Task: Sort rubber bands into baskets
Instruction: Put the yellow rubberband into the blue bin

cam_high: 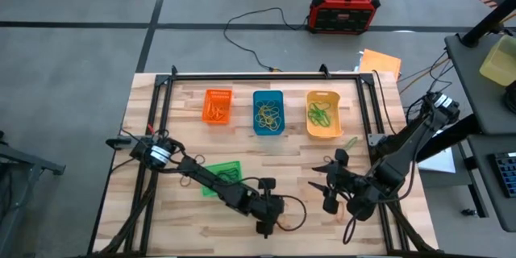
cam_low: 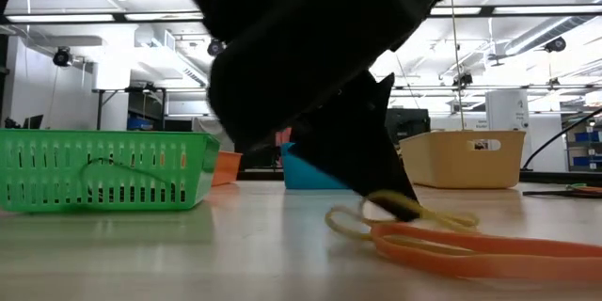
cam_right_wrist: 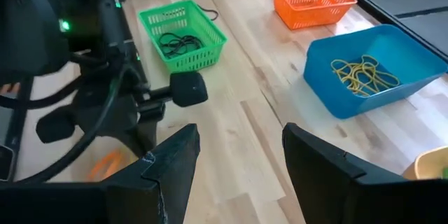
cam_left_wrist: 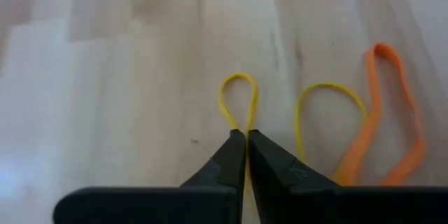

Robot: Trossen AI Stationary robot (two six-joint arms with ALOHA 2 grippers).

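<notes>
While down at the table's lower centre:
Left gripper [cam_left_wrist: 246, 134]: fingers pressed together, pinching a yellow band [cam_left_wrist: 238, 98].
Orange band [cam_left_wrist: 392, 122]: lies just beside, perhaps touching.
Right gripper [cam_right_wrist: 238, 157]: spread, lower right.
Baskets [cam_high: 268, 113]: upper centre row; green basket [cam_high: 222, 176] lower left.

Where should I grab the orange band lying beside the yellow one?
The left hand is shut on the yellow band. The orange band lies flat on the table in a long narrow loop. Come from above and pinch its free rounded end, away from the yellow strand it touches lower down.
</notes>
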